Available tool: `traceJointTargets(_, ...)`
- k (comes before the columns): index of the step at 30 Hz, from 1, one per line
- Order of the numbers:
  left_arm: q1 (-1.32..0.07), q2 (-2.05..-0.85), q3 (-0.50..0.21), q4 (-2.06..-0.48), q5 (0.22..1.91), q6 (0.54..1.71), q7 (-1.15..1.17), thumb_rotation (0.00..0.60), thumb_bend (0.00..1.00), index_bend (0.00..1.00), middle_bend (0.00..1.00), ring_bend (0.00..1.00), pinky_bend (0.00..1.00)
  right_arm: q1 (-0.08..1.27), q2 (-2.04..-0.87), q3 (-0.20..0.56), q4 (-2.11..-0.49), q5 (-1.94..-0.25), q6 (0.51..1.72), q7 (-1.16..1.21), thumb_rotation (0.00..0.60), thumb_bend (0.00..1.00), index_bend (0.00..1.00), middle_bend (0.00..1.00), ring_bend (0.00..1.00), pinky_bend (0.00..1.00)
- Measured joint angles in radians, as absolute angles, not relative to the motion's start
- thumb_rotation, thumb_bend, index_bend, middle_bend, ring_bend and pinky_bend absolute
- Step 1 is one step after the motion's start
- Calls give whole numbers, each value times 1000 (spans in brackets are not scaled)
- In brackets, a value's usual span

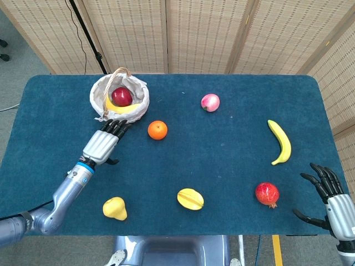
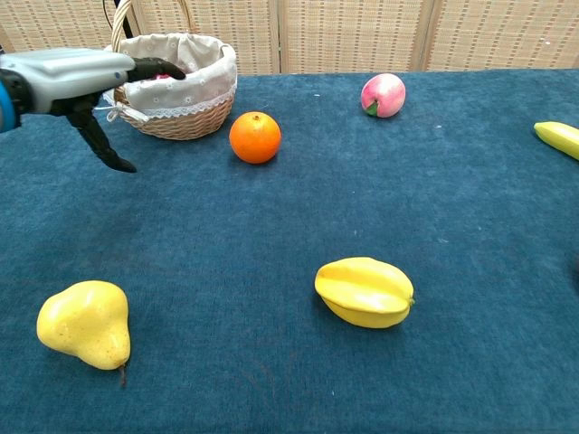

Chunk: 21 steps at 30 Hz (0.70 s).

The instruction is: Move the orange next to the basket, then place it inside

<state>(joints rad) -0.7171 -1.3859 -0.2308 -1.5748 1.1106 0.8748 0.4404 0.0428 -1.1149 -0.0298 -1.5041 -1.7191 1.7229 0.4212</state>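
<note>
The orange (image 1: 157,129) rests on the blue table (image 1: 233,149), just beside the lined basket (image 1: 97,95) at its lower right; the basket holds a red fruit (image 1: 122,96) and a banana (image 1: 118,108). The left hand (image 1: 102,145) is extended flat and empty, its fingers (image 1: 116,127) (dark, held apart) pointing toward the basket rim, with the orange to its right. The right hand (image 1: 331,200) lies open at the table's near right corner, well apart from the orange and near a pomegranate (image 1: 267,194).
</note>
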Motion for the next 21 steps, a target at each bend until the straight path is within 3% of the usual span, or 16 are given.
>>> traceJointTargets(21, -953, -1629, -256, -1240, 901, 730, 504, 600, 0, 0, 0, 0, 0, 15, -1092, -15, -1485, -1695, 1743, 493, 600, 0, 188, 71, 50, 34)
